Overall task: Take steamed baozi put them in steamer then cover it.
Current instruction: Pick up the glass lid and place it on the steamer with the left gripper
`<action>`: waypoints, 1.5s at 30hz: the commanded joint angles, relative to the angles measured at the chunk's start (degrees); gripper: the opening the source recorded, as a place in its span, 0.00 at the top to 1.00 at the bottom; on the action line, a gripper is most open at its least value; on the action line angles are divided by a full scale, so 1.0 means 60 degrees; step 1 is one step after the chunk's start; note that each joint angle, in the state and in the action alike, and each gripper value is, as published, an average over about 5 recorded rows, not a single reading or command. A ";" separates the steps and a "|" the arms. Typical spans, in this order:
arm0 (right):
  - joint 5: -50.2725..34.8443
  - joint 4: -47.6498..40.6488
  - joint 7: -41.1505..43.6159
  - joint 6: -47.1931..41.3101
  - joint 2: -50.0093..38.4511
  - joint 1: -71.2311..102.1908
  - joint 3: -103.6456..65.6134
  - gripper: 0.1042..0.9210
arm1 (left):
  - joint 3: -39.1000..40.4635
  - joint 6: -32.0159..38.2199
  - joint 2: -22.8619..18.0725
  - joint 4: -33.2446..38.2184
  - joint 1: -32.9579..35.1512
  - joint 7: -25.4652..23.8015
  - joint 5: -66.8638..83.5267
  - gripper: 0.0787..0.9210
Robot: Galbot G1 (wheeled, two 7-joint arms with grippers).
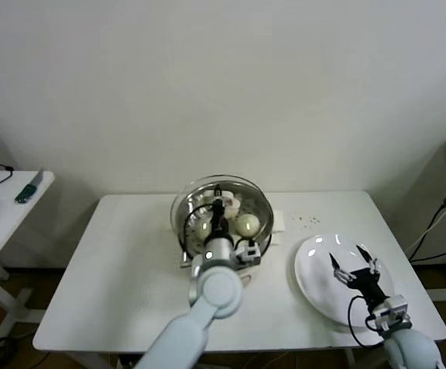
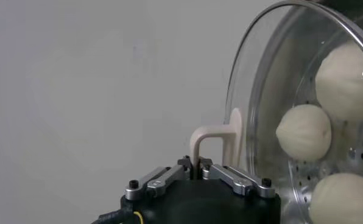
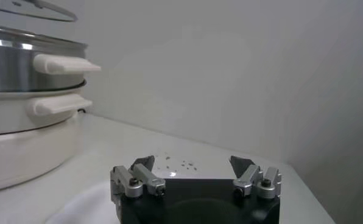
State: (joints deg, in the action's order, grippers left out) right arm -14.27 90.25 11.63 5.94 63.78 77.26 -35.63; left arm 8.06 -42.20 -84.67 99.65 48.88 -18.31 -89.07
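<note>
From the head view, a white table (image 1: 123, 261) stands by a plain wall. The steamer (image 1: 263, 215) sits near the back edge of the tabletop, about in the middle. Inside it I can see the steamed baozi (image 1: 247, 224), round and pale. A clear glass lid (image 1: 242, 184) is right over the steamer. The left gripper (image 1: 218, 206) reaches in from the front edge and is over the steamer, pinched tight on the lid's handle. A white plate (image 1: 315, 280) lies near the front right corner of the tabletop. The right gripper (image 1: 352, 263) hangs over the plate with its fingers spread wide and nothing in them. A small side table (image 1: 8, 211) stands off past the left edge.

In the left wrist view, the left gripper (image 2: 198, 168) is closed tight on the cream handle (image 2: 215, 137) of the glass lid (image 2: 254, 79). Through the glass I see three baozi (image 2: 303, 131) on the shiny floor with little holes.

In the right wrist view, the right gripper (image 3: 195, 170) is wide open and holds nothing. The plate (image 3: 87, 207) is under it. The steamer (image 3: 23, 67) stands to one side, steel on top of a white pot, with the lid's rim (image 3: 32, 7) just above it.
</note>
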 commanded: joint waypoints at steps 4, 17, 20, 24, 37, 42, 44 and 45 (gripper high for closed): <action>0.0079 -0.0089 0.0057 0.0052 0.0077 0.0007 -0.0043 0.12 | 0.0133 -0.0466 -0.0552 -0.0655 -0.0128 0.0089 -0.0129 0.92; 0.0130 -0.0219 0.0075 0.0026 0.0009 -0.0198 0.0060 0.12 | 0.0113 -0.0466 -0.0422 -0.0880 -0.0128 0.0135 -0.0098 0.92; 0.0130 -0.0227 0.0078 0.0024 0.0015 -0.0224 0.0069 0.12 | 0.0093 -0.0466 -0.0376 -0.0899 -0.0130 0.0160 -0.0097 0.92; 0.0134 -0.0238 0.0087 0.0030 0.0029 -0.0234 0.0073 0.12 | 0.0058 -0.0466 -0.0341 -0.0946 -0.0090 0.0250 -0.0033 0.92; 0.0148 -0.0227 0.0137 0.0063 0.0078 -0.0202 0.0027 0.12 | 0.0157 -0.0466 -0.0371 -0.1107 -0.0147 0.0661 0.0158 0.92; 0.0197 -0.0240 0.0175 0.0089 0.0140 -0.0190 0.0017 0.12 | 0.0252 -0.0466 -0.0353 -0.1194 -0.0124 0.0772 0.0151 0.92; 0.0206 -0.0238 0.0189 0.0093 0.0154 -0.0182 0.0013 0.12 | 0.0261 -0.0466 -0.0350 -0.1231 -0.0093 0.0803 0.0149 0.92; 0.0206 -0.0236 0.0193 0.0095 0.0156 -0.0179 0.0011 0.12 | 0.0264 -0.0466 -0.0345 -0.1248 -0.0080 0.0823 0.0148 0.92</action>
State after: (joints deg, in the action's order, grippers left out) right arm -13.16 88.79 12.73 6.46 64.62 76.15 -35.51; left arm 9.44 -42.25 -86.81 92.56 48.16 -14.24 -88.40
